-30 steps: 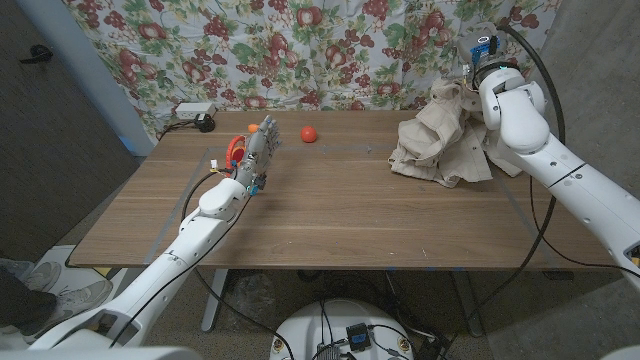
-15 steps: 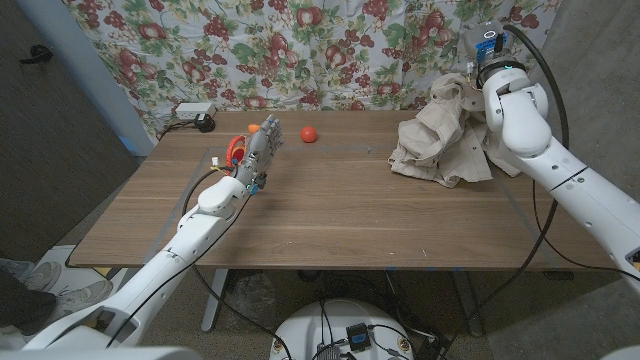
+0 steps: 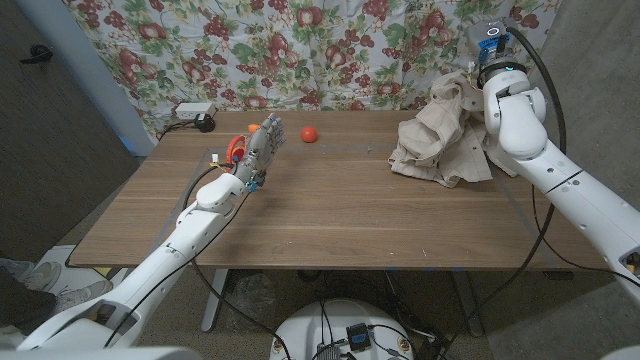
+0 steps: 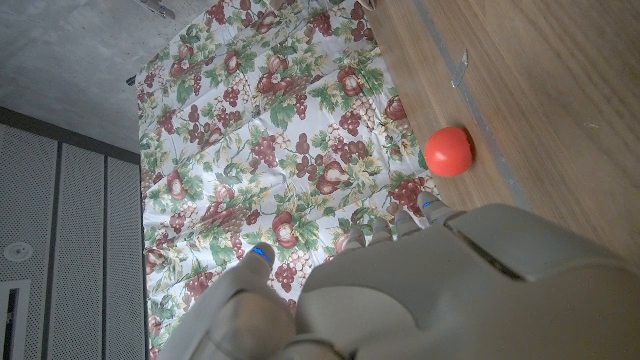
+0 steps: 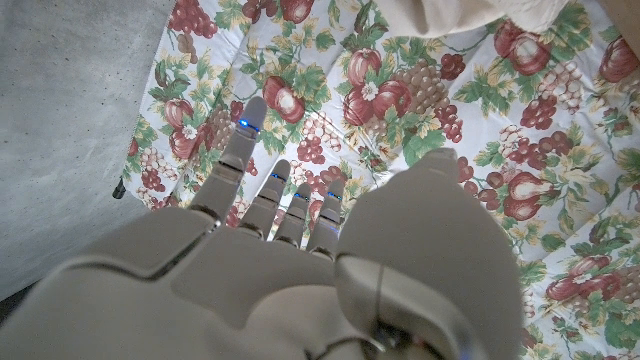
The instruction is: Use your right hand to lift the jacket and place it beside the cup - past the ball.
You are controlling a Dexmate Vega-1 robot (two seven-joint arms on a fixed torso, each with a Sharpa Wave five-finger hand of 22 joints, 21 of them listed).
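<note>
Standing at the table's far right, the jacket (image 3: 440,140) lies heaped, spread broadly along the back edge, just beside the raised right hand (image 5: 300,250), whose fingers are extended, slightly apart, holding nothing. The ball (image 3: 309,133) sits near the far edge's middle; the cup (image 3: 235,150) is partly hidden behind the open left hand (image 3: 258,152)

- The jacket (image 3: 440,142) lies heaped at the table's (image 3: 330,215) far right corner.
- The ball (image 3: 309,133) sits near the far edge's middle.
- The cup (image 3: 235,149) stands left of the ball, beside the left hand (image 3: 257,155).
</note>
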